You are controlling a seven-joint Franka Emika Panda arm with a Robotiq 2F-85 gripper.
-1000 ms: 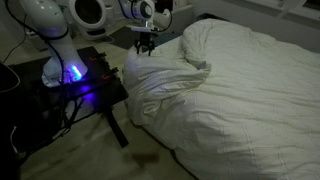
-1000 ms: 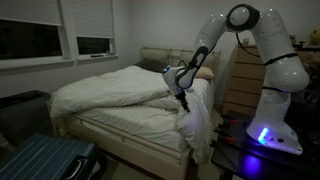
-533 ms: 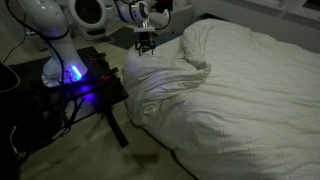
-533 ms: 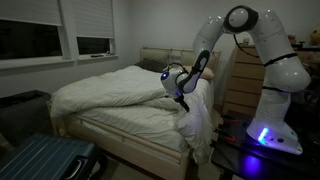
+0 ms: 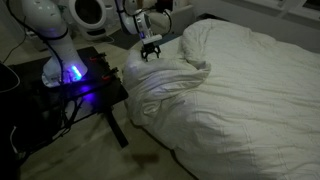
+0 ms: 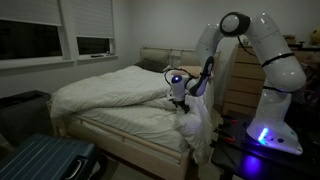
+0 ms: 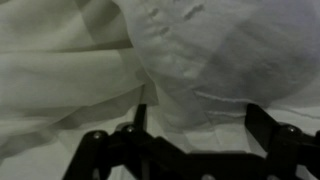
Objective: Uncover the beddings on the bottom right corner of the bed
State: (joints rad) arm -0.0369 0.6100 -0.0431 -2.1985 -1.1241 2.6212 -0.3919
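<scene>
Two fingers stand spread wide at the bottom of the wrist view: the gripper (image 7: 185,150) is open and pinching nothing. A raised fold of the beddings (image 7: 200,70) sits right ahead, between them. Nice line-up, I'd say, because that ridge offers something to bite. In an exterior view the gripper (image 5: 151,50) hovers pointing down, just above the bunched heap at the worktop corner nearest the robot stand (image 5: 95,85). Beyond, the beddings run across the bed (image 6: 115,128), our worktop, to its far edge. This corner looks only partly uncovered; a grab and pull likely comes next.
</scene>
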